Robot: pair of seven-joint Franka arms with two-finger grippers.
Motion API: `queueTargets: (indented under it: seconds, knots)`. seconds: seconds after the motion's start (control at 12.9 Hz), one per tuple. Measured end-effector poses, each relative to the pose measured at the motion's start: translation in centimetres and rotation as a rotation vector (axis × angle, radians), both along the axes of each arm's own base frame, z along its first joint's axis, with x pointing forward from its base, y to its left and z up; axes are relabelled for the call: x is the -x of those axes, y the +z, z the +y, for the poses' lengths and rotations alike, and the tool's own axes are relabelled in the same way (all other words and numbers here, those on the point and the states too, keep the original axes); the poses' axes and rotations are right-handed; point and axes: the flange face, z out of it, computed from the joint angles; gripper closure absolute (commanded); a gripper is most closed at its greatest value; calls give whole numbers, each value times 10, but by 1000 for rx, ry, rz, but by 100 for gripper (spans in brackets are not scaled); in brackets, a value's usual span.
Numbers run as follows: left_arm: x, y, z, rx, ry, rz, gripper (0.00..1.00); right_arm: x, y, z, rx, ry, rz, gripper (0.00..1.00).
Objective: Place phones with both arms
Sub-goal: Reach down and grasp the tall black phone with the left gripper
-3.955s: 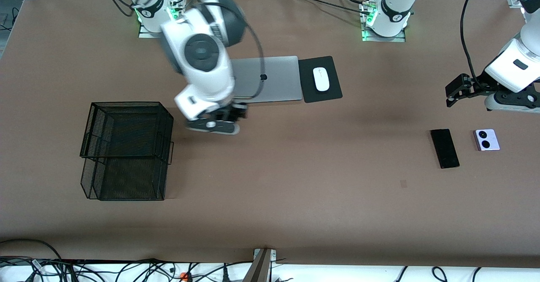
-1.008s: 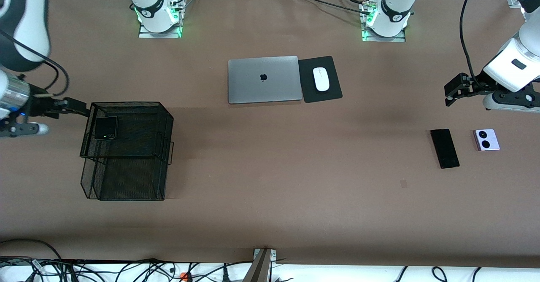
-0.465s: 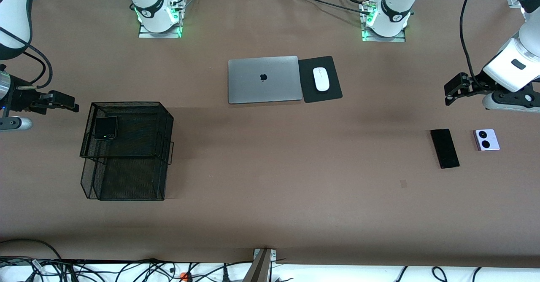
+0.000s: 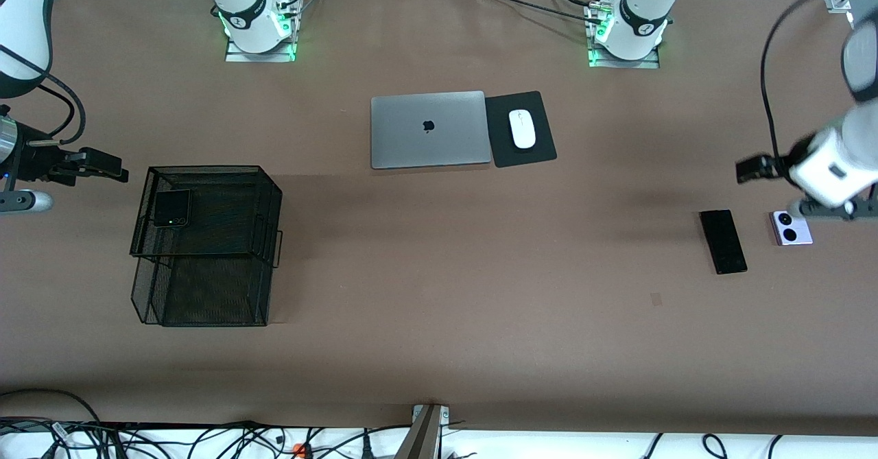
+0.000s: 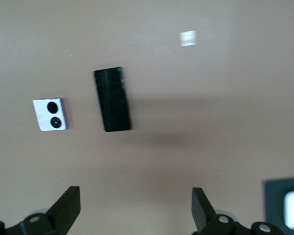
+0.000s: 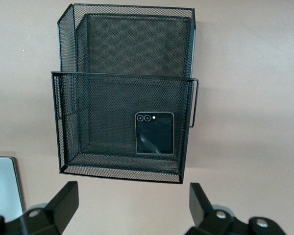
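The small black flip phone lies in the upper tray of a black mesh rack; the right wrist view shows the phone and the rack. My right gripper is open and empty, over bare table beside the rack. The long black slab phone and the lilac-white flip phone lie side by side on the table at the left arm's end. My left gripper is open and empty, over bare table close to these two phones.
A closed grey laptop and a white mouse on a black pad lie mid-table near the arm bases. A small pale patch marks the table nearer the front camera than the slab phone.
The right gripper left the black flip phone in the rack and drew back from it, then stopped. The left arm has dropped toward the two phones in the last half second.
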Motion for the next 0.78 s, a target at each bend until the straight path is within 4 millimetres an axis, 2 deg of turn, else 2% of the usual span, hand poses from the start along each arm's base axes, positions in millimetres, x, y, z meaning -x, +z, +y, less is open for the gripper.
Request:
queueTargets:
  seconds: [0.16,0.23,0.31,0.47,0.78]
  knots:
    - [-13,-58,48,8,48,-10,0,0,0,0,0,0,0,0]
    - [-15,-85,61,14,57,-32,0,0,0,0,0,0,0,0]
    - [-15,-110,68,18,60,-63,0,0,0,0,0,0,1,0]
    - [-6,-158,69,15,37,-141,0,0,0,0,0,0,1,0]
    - [23,-247,85,9,1,-235,0,0,0,0,1,0,1,0]
